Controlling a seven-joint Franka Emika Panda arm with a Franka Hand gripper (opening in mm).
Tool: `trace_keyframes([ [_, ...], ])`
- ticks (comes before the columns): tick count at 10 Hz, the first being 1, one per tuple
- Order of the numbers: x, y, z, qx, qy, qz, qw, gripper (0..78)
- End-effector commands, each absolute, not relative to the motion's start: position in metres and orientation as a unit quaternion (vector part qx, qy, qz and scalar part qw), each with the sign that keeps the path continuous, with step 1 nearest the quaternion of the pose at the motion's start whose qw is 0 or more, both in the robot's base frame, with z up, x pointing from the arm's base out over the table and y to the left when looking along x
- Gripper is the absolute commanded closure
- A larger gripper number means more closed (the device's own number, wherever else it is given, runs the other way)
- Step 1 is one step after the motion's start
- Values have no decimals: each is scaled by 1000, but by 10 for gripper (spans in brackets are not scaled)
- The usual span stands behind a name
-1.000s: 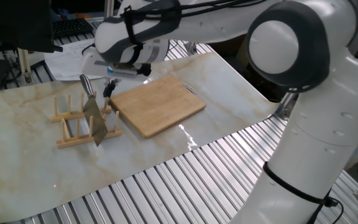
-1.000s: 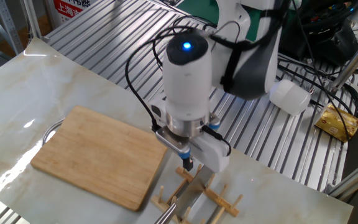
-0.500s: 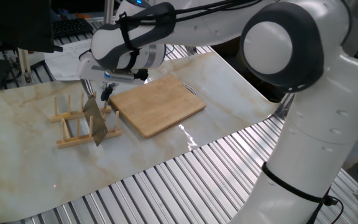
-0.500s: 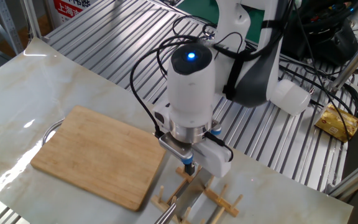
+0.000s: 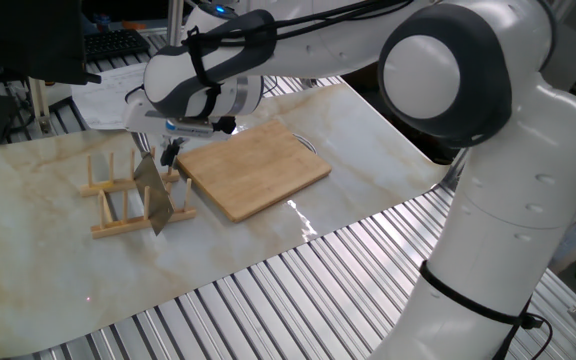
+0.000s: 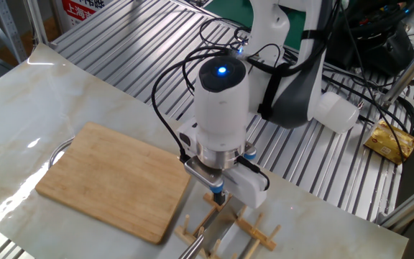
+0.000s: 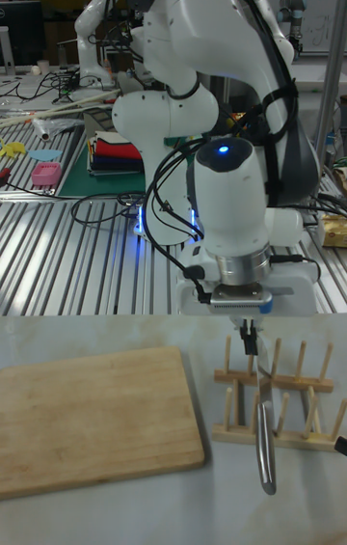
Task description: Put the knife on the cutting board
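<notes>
The knife (image 5: 152, 192) stands on edge in the wooden peg rack (image 5: 118, 208), its grey blade between the dowels and its handle pointing up toward 12 o'clock, so it is not yet on the cutting board (image 5: 252, 167), which lies flat just beside the rack at its 3 o'clock in the first fixed view. The gripper (image 7: 253, 339) hangs over the blade end, away from the handle, and in the tall view its dark fingertips are beside the far end of the blade. The jaws are shut, and not around the handle. From here I see 3 risks. First, if the fingers close only on the very tip of the handle, the heavy blade may swing or slip out during the lift. Second, the blade sits tight between the dowels, so a pull that is not straight up could drag or tip the light rack. Third, the board is very near, and a low sideways move toward 3 o'clock may knock the blade against its edge.
</notes>
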State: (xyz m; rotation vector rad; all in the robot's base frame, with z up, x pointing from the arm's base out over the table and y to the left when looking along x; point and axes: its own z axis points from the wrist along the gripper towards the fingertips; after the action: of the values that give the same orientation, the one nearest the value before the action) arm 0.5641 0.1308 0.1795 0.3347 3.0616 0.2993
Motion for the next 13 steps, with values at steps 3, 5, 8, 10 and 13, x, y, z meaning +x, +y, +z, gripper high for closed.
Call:
trace_keyframes([
  [3, 564, 131, 181, 111, 989, 97, 28, 776],
  [5, 564, 131, 181, 130, 987, 94, 10, 776],
  [8, 564, 131, 181, 143, 985, 91, -5, 776],
  [10, 564, 131, 181, 141, 985, 95, -9, 776],
  [13, 571, 139, 172, 145, 985, 93, -5, 776],
])
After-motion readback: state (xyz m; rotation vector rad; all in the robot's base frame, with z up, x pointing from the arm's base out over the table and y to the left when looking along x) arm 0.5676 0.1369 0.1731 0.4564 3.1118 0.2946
